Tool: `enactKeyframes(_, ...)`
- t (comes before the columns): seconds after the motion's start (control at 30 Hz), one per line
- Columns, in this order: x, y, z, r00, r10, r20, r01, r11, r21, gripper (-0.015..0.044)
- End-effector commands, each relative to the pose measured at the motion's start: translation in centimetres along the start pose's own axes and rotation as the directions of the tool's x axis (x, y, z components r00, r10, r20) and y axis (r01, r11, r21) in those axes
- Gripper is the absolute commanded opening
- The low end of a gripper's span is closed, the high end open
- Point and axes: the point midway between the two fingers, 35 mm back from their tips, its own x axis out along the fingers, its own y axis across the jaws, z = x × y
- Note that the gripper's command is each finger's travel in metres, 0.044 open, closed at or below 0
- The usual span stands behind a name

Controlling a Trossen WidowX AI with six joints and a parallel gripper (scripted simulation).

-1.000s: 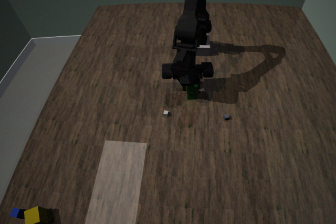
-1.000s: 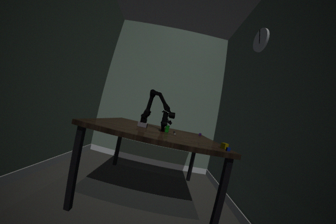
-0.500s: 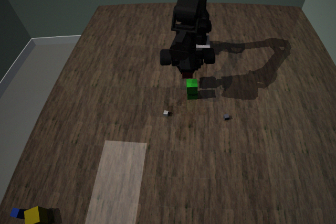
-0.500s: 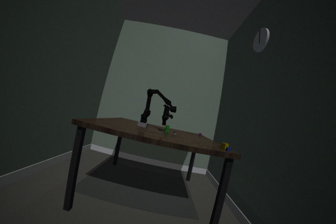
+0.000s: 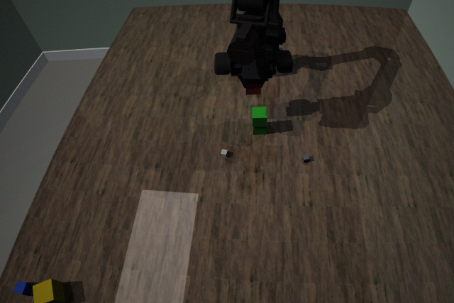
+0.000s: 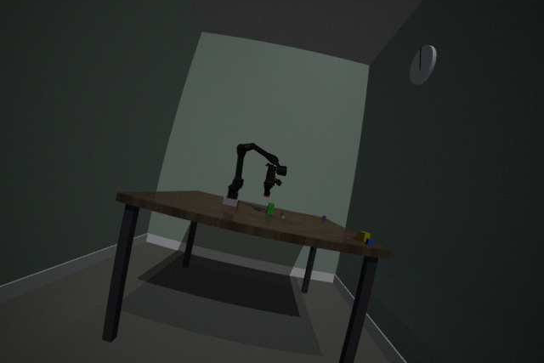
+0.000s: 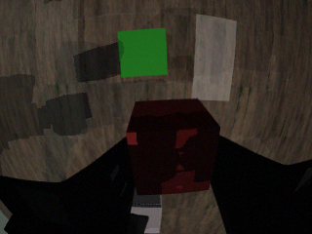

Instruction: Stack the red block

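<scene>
A: The hand (image 7: 175, 182) was clamped on the red block (image 7: 172, 144), held up off the tabletop (image 5: 330, 218).

B: And the green tower (image 5: 259, 120)?

A: Just ahead of the hand and lower, upright, not touching the block.

B: Best to center the block squarely over the tower's top face, lower it straight, then release gently without a sideways nudge.

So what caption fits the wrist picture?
Gripper holding the red block above the table, green tower just ahead.
</scene>
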Motion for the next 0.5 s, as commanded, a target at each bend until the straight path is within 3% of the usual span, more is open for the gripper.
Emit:
enactKeyframes(0.0,-0.3,0.1,0.4,1.000,0.001,0.002,-0.001,1.000,0.002,0.0000)
enactKeyframes(0.47,-0.1,1.4,4.9,1.000,0.003,0.006,-0.003,1.000,0.002,0.0000)
